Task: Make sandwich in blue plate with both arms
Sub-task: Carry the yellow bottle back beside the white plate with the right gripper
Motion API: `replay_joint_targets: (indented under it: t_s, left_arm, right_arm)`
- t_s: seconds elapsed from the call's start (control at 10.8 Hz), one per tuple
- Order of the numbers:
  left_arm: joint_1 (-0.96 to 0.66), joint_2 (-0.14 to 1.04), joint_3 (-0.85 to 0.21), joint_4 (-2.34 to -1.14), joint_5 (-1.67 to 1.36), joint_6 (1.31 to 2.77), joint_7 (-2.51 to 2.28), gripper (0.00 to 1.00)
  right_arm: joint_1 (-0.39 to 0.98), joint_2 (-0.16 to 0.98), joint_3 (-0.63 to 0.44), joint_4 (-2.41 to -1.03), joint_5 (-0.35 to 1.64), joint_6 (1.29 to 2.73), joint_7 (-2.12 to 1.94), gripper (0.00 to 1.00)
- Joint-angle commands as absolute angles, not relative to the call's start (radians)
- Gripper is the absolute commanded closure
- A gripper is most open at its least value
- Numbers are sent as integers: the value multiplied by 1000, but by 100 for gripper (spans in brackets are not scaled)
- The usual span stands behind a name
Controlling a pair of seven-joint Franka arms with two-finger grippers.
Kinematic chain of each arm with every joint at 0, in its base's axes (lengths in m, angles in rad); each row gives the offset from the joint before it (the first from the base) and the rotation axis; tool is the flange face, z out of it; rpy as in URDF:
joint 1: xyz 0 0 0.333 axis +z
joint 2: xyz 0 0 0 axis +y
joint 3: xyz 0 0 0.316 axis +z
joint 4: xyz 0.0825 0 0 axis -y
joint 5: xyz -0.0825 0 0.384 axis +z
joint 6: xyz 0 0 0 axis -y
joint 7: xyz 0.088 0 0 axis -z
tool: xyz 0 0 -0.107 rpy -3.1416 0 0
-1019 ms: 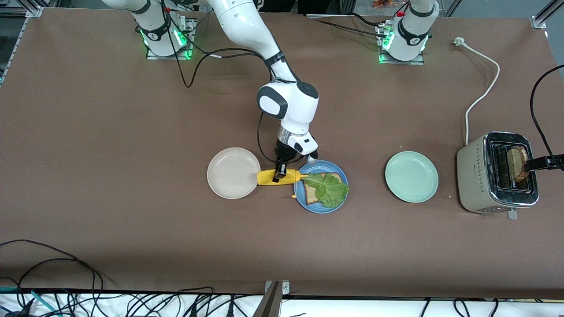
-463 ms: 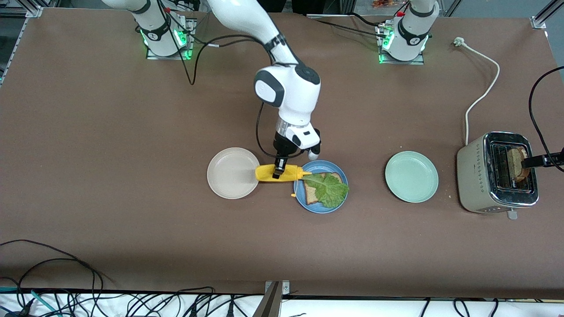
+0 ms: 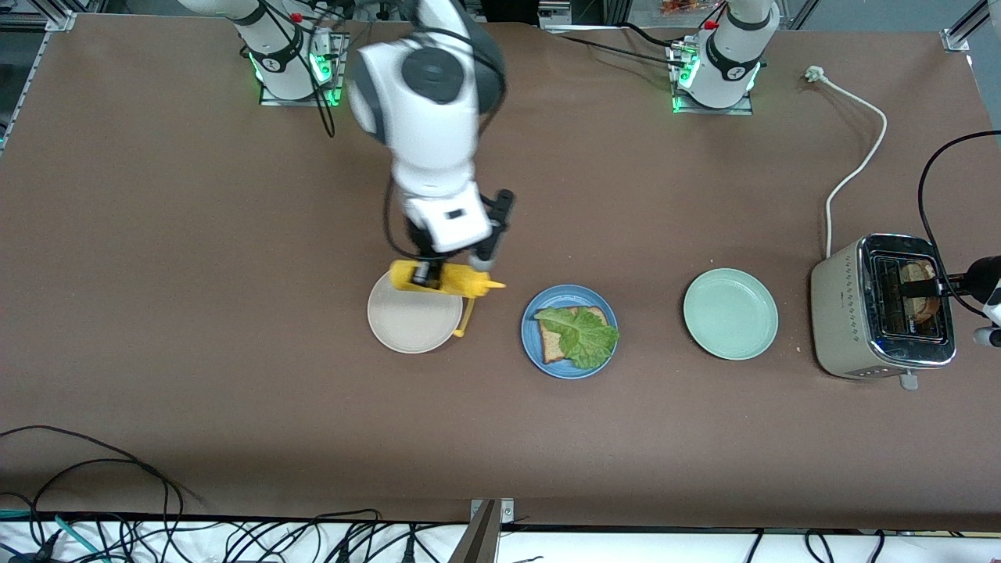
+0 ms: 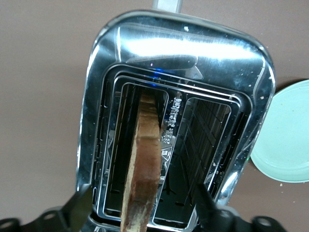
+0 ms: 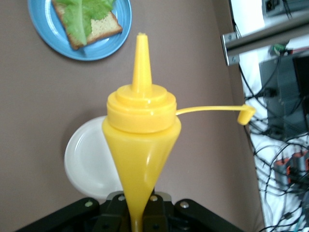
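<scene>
Lifting the yellow mustard bottle (image 3: 443,279) clear of the blue plate (image 3: 568,366), the clamped right gripper (image 3: 425,274) carries it over the cream-white plate (image 3: 410,328), while the left gripper (image 4: 140,212), spread wide, straddles the toast (image 4: 143,164) in the toaster (image 3: 841,313).

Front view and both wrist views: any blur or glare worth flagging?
Front view: the right arm's wrist is motion-smeared above the yellow squeeze bottle. Left wrist view: a bright glare streak on the chrome toaster. Right wrist view: sharp, no glare on the blue plate.
</scene>
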State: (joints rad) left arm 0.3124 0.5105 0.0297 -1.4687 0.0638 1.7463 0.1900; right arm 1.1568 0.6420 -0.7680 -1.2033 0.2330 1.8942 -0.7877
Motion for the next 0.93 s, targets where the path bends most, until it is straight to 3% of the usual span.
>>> replay_joint_targets:
  t_s: [0.0,0.09,0.83]
  left_arm:
    - [314,506,31,-1467,48,1729,236,74]
    - [314,508,31,-1466,49,1729,262,100]
    - [314,470,29,-1436,52,1721,319,100]
  right_arm:
    - [992,468,-747,-1316,416,1787,-1062,100]
    - [930,454,-746,-1324,487,1749,-1174,100]
    - [510,514,-741,-1499,954,1442,-1843,100]
